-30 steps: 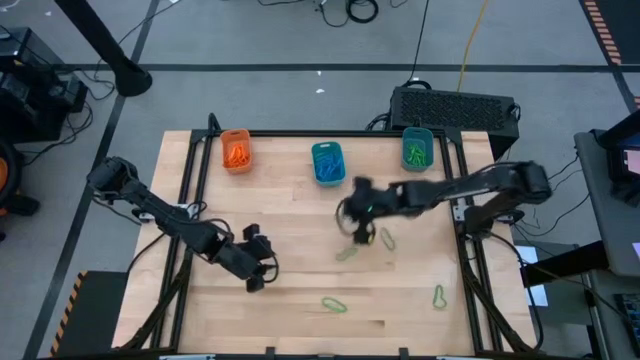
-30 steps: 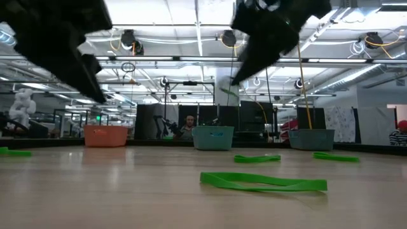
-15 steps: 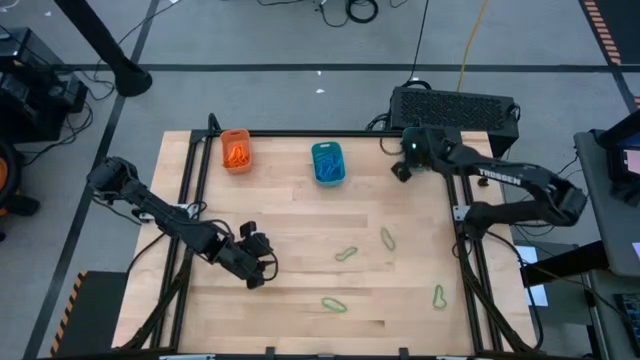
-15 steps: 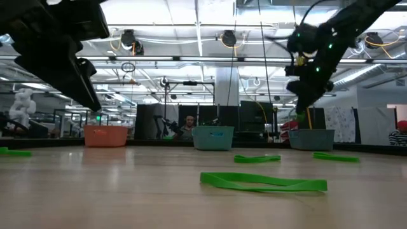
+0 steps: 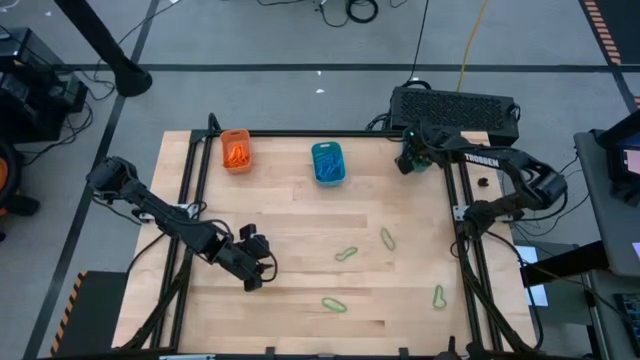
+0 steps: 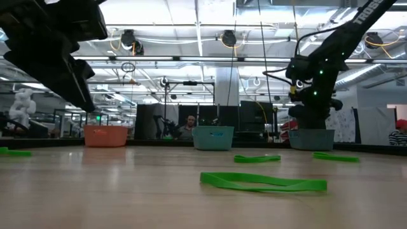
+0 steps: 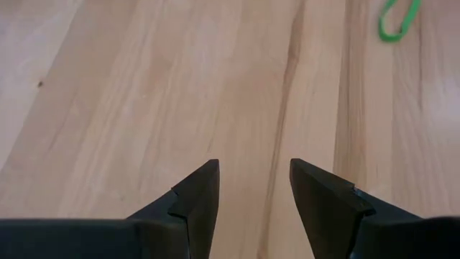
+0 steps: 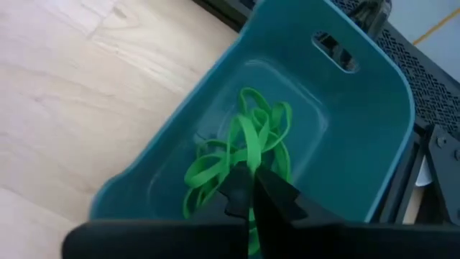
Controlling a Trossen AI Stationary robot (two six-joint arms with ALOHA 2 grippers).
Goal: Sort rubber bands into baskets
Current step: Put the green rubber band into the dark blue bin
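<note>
The right tool (image 8: 251, 188) hangs over the teal basket (image 8: 374, 137) at the desk's far right corner, pinched shut on what looks like a green rubber band (image 8: 248, 144) — if it clings on release, it may drag out the green loops already inside. The middle teal basket (image 5: 327, 163) holds blue bands, the orange basket (image 5: 236, 150) orange ones. Four green bands (image 5: 346, 254) lie toward the desk's near right corner. The left tool (image 7: 253, 188) waits open near the near left — empty.

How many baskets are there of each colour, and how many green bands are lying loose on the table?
Orange baskets: 1
Teal baskets: 2, middle one and right one
Loose green bands on the table: 4, at
Total: 7
</note>
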